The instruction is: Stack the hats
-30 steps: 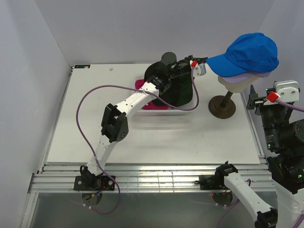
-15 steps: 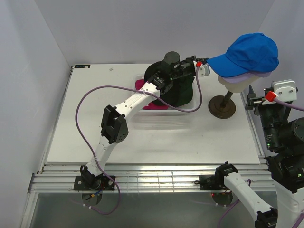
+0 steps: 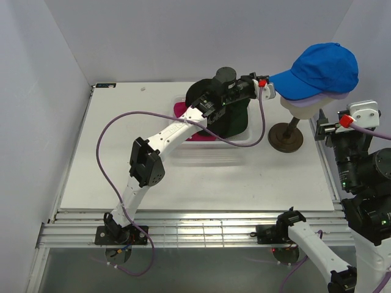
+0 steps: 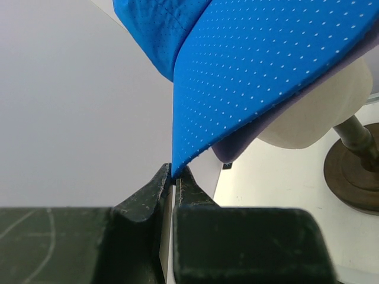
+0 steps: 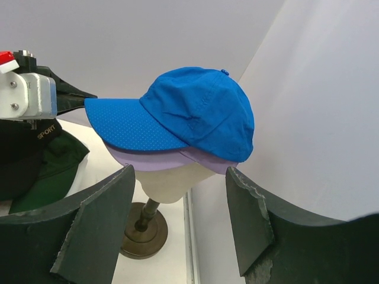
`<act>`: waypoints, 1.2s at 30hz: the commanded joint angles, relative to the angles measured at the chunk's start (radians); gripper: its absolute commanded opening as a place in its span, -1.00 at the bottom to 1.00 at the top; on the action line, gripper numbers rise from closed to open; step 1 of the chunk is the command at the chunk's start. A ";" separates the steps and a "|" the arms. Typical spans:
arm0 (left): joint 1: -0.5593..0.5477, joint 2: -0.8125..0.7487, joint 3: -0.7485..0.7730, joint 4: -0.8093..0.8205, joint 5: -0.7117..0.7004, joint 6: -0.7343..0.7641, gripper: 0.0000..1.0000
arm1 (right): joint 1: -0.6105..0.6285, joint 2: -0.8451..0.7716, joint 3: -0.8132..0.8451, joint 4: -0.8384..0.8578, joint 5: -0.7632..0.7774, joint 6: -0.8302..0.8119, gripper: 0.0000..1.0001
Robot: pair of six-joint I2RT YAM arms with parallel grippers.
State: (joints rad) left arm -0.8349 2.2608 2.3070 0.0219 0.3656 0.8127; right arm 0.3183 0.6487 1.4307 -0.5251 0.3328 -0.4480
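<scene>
Bench [image 3: 122, 165] white, with mesh basket [image 3: 204, 152] at back centre holding dark green cap [image 3: 237, 122], black cap [image 3: 198, 93] and magenta cap [image 3: 181, 110]. Mannequin head [image 5: 172, 180] on brown stand [image 3: 286, 135] at right wears lavender cap [image 5: 153, 158], with blue cap [image 5: 198, 103] stacked on top. Left jaws clenched on blue cap's brim tip. Right jaws released, touching nothing, facing the head from the right edge.

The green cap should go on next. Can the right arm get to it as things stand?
Probably not directly: the mannequin head stands between the right gripper and the green cap, and the left arm reaches across above that cap.
</scene>
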 commanded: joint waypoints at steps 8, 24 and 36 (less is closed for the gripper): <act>-0.052 -0.110 0.016 -0.079 -0.073 0.086 -1.00 | 0.002 0.039 0.020 0.014 0.114 0.037 0.36; -0.058 -0.122 0.058 -0.115 -0.136 0.085 -1.00 | 0.002 0.068 0.011 -0.006 0.158 0.065 0.35; -0.084 -0.138 0.078 -0.217 -0.125 0.057 -0.81 | 0.002 0.085 0.023 -0.021 0.155 0.081 0.34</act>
State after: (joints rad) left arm -0.8959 2.2303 2.3528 -0.1455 0.2432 0.8810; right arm 0.3183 0.7387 1.4307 -0.5701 0.4694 -0.3809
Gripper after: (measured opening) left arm 0.142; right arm 0.669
